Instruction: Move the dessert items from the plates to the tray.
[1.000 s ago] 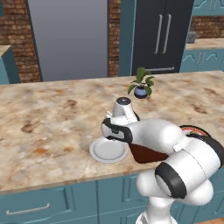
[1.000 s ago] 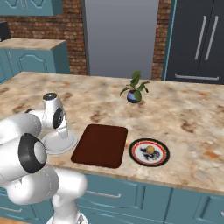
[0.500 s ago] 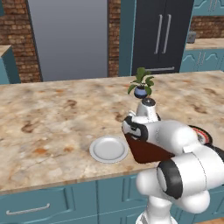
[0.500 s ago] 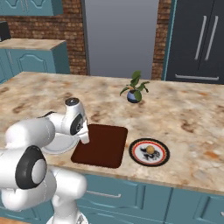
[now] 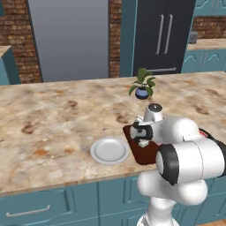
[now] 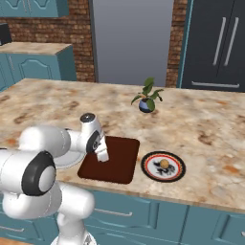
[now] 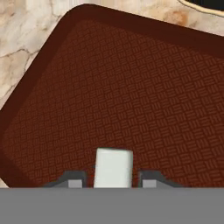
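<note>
My gripper (image 7: 113,179) is open around the tiny whitish cube (image 7: 113,168), which rests on the dark reddish-brown tray (image 7: 131,87). From the base, the gripper (image 6: 102,155) points down over the tray's (image 6: 119,162) left part. The plain light grey plate (image 5: 109,150) lies bare left of the tray (image 5: 143,155). Right of the tray sits the white-centred plate with a black and red rim (image 6: 151,159). On it rests the golden-brown ball pastry (image 6: 164,163). My arm hides most of the tray in the left base view.
A small potted plant (image 6: 146,98) in a blue pot stands on the marble counter (image 6: 206,124) behind the tray. The counter's front edge runs just below the tray and plates. A dark fridge and teal cabinets stand beyond.
The arm has swung from above the grey plate over to the tray, carrying the whitish cube, and has come down closer to the tray's surface.
</note>
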